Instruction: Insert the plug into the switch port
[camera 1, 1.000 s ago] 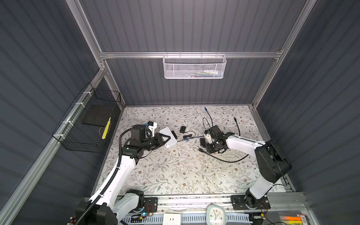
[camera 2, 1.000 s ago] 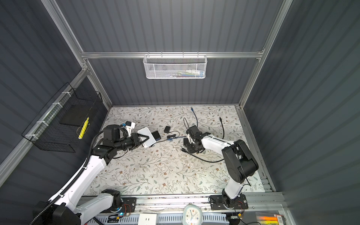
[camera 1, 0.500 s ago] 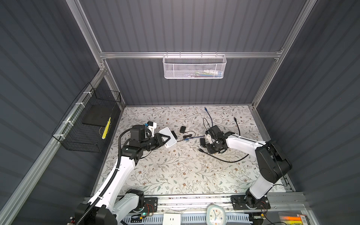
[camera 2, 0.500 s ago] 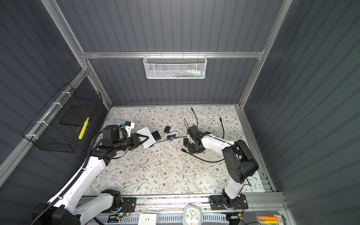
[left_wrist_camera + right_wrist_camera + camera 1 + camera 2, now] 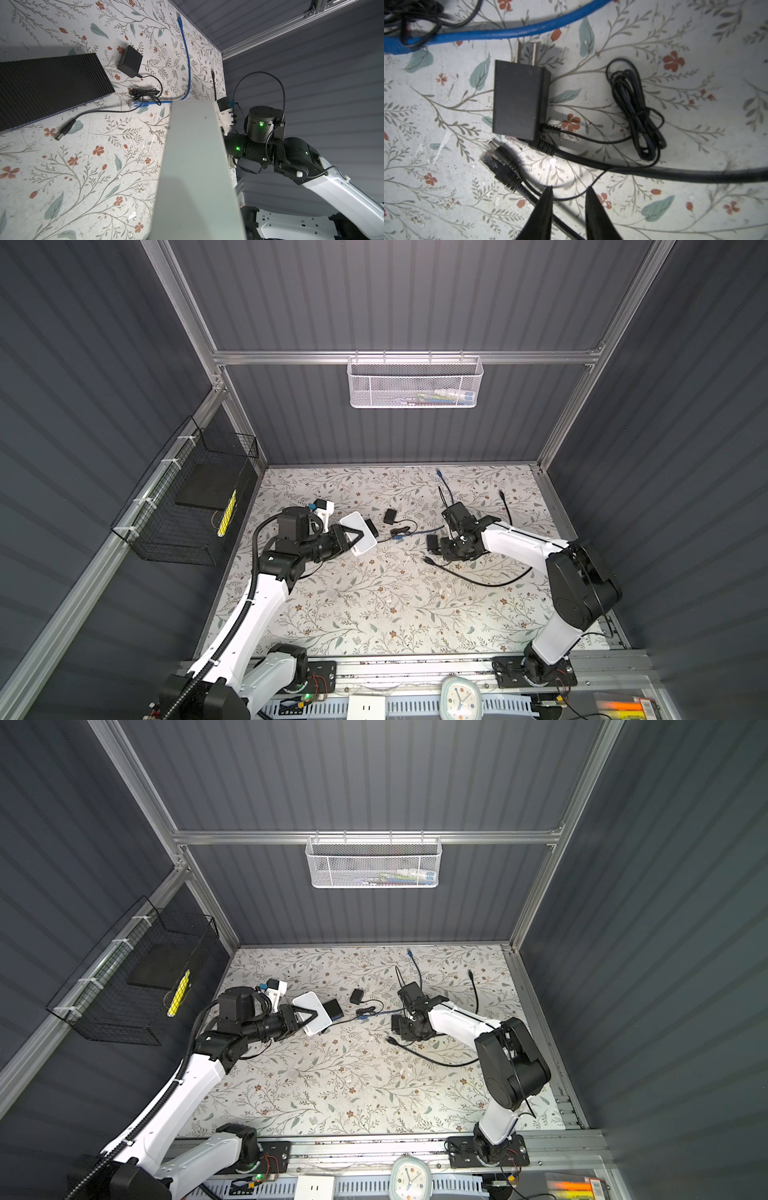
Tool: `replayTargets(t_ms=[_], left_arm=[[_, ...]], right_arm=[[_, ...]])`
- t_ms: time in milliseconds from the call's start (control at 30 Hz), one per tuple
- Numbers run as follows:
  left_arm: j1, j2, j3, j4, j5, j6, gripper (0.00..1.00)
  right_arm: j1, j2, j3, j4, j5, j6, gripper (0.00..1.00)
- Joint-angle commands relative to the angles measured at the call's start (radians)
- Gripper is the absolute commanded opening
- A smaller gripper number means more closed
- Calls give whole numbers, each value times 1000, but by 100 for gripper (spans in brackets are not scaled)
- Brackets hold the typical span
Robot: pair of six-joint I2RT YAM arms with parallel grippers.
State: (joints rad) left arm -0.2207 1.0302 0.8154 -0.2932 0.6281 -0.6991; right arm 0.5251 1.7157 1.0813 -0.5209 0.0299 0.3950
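My left gripper [image 5: 352, 537] is shut on the white switch [image 5: 360, 534] and holds it tilted off the floral table; in the left wrist view the switch [image 5: 197, 166] fills the middle and hides the jaws. My right gripper [image 5: 569, 188] hangs low over the table, open by a narrow gap, with a thin black wire [image 5: 571, 198] lying across between the fingertips. Just ahead of them, side by side, lie a black barrel plug [image 5: 500, 150] and a clear network plug [image 5: 485, 159]. Beyond these sits a black power adapter [image 5: 519, 99]. In a top view the right gripper [image 5: 448, 551] stands beside that adapter [image 5: 432, 542].
A black ribbed box [image 5: 47, 83] lies beside the switch, with a second adapter [image 5: 129, 61], its barrel plug [image 5: 64, 129] and a blue cable's plug [image 5: 135, 103]. A thick black cable [image 5: 478, 580] curves under the right arm. A black wire basket [image 5: 187, 506] hangs on the left wall.
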Motion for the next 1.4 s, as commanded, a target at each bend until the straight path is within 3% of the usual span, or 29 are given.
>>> replayTargets(t_ms=[0, 300, 733, 900, 1067, 1367], left_arm=[[6, -22, -2, -2, -1, 22, 0], [6, -28, -4, -7, -1, 25, 0], [5, -41, 2, -35, -11, 39, 0], [5, -47, 15, -59, -18, 53, 0], [5, -57, 31, -83, -28, 61, 0], [6, -49, 45, -77, -26, 57, 0]], right_arm=[[2, 4, 1, -45, 48, 76, 29], [6, 9, -42, -31, 39, 169, 29], [4, 102, 18, -8, 21, 200, 29], [-6, 104, 21, 7, 36, 204, 16], [-20, -3, 37, -20, -13, 200, 7], [-91, -132, 208, -106, -73, 138, 2]])
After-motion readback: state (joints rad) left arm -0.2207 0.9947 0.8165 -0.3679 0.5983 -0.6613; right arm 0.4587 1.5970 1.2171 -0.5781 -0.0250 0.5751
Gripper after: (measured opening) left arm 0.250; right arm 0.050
